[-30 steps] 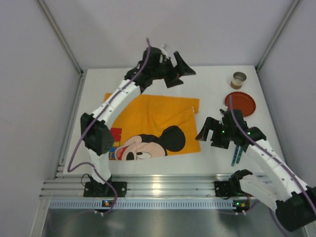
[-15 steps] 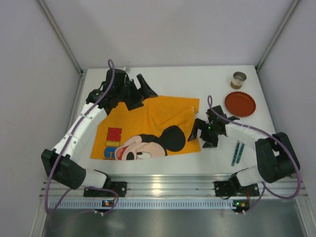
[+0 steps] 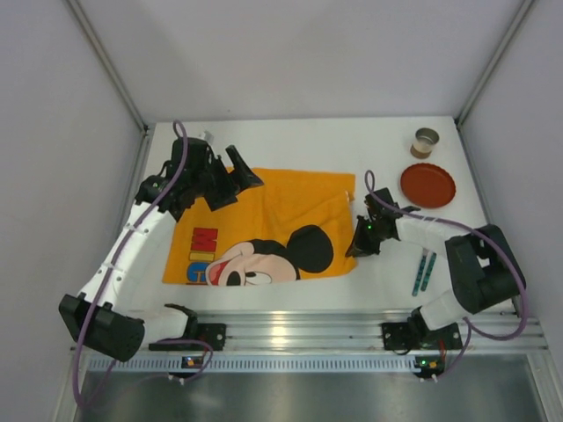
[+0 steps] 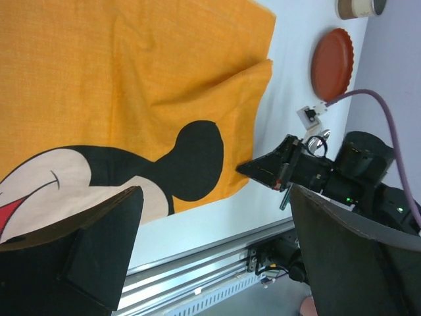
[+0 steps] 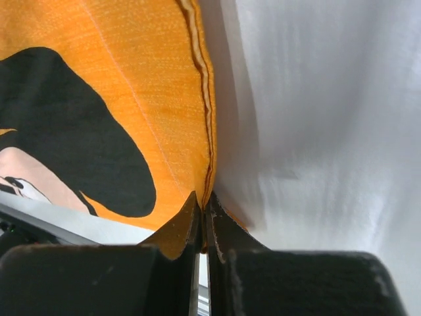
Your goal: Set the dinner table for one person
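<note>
An orange Mickey Mouse placemat (image 3: 264,220) lies on the white dinner table (image 3: 387,158), with a fold along its right side. My right gripper (image 3: 358,246) is low at the mat's right edge near the front corner. In the right wrist view it (image 5: 202,201) is shut on the hemmed edge of the placemat (image 5: 131,79). My left gripper (image 3: 242,176) hangs open over the mat's far left part, holding nothing. Between its wide jaws (image 4: 214,191) the left wrist view shows the placemat (image 4: 131,79) and the right arm (image 4: 309,174).
A red plate (image 3: 428,185) and a small cup (image 3: 426,141) stand at the far right. Two teal-handled pieces of cutlery (image 3: 422,272) lie right of the right gripper. A ribbed aluminium rail (image 3: 281,330) runs along the near edge. Grey walls enclose the table.
The right gripper came down to the mat's edge and shut on it. The left arm swung from the back centre to the mat's far left, staying open.
</note>
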Robot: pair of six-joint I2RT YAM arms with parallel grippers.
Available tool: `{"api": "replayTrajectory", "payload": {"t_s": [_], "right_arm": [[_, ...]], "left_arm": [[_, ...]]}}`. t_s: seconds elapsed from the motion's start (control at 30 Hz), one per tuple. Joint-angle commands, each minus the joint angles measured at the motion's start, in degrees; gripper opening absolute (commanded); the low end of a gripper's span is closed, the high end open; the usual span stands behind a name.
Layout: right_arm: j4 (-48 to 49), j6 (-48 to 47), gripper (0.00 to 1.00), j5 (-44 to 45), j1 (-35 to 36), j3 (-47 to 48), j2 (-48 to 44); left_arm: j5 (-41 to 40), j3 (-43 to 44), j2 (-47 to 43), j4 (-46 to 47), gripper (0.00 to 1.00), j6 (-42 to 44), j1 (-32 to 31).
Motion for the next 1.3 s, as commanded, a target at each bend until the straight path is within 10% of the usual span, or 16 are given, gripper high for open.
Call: {"api": "replayTrajectory", "payload": {"t_s": [0.0,0.27,0.37,0.4,0.87,1.1,1.17,1.27], "right_arm": [[-7.89,-0.84,0.00,8.24,0.37,-0.23,-6.54],[-24.16,-0.84,0.03,17.31,-3.06,-2.24,-25.27],[-25.48,-1.02,0.58,15.83,-3.33,-4.35,-26.59],[-25.92,-0.84,0.99,15.30,-3.24,-4.79,-26.33],[-29.10,-1.45,1.00,12.84,-3.24,7.57,-36.97],[-12.42,-2.17,1.00,-2.79,-3.15,12.34,-26.70],[-5.29,-1.02,0.90,-8.57,-3.15,13.82,-19.15],[0.08,0.56,0.47,-13.34,-2.89,17.41,-7.73]], "left_arm": [[0.65,-1.52,-0.19,1.84,0.98,0.52,0.24],[2.14,-5.12,1.92,6.50,0.98,-0.36,0.15],[2.59,-5.57,3.58,7.47,0.98,0.25,0.15],[2.41,-5.56,4.03,7.47,0.99,0.69,0.15],[-5.33,-10.93,14.73,4.66,0.99,11.50,0.06],[-6.73,-9.08,23.54,4.66,0.98,11.94,-0.90],[-6.38,-9.08,23.90,4.92,0.98,11.77,-0.90],[-6.03,-8.82,23.81,4.40,0.98,11.59,-0.90]]}}
